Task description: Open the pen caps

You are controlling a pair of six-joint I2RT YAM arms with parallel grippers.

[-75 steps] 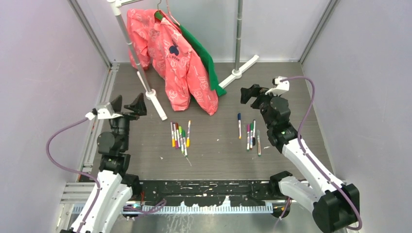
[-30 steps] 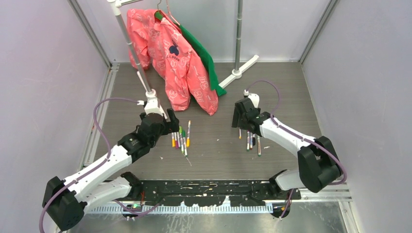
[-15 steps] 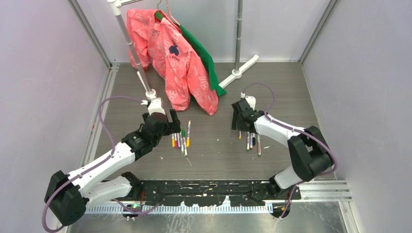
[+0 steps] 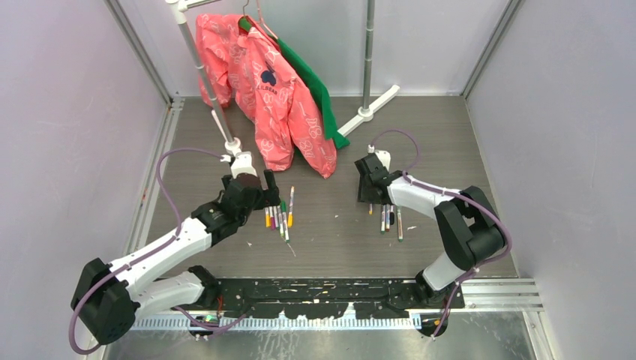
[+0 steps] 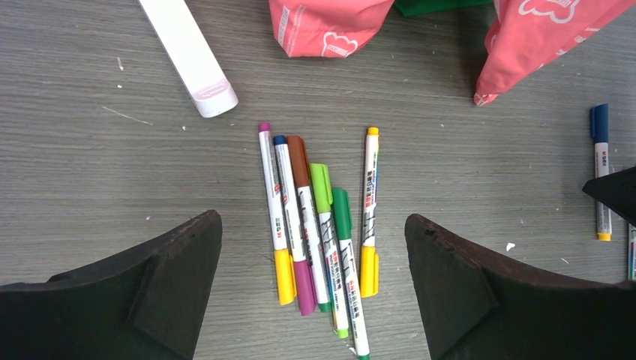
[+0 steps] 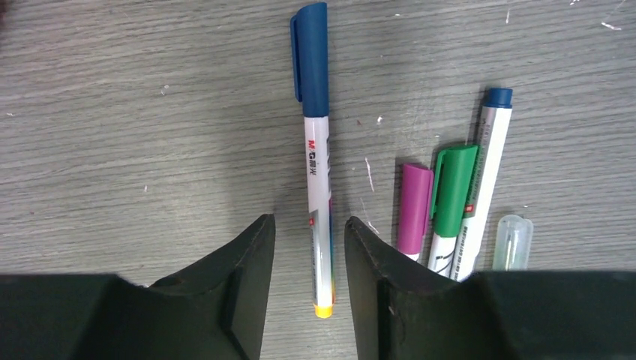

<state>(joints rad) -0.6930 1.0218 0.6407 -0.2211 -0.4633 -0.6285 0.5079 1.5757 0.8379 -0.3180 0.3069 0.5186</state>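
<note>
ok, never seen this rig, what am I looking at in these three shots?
Two robot arms bolted to a table, each ending in a two-finger pincer. The wide shot looks down from above; the other two come from a camera on each wrist. On the table lie two clusters of marker pens with coloured caps, a pink jacket hanging behind. The left pincer hangs wide open over six pens, holding nothing. The right pincer straddles the barrel of a blue-capped pen, gaps showing either side: not gripped yet.
</note>
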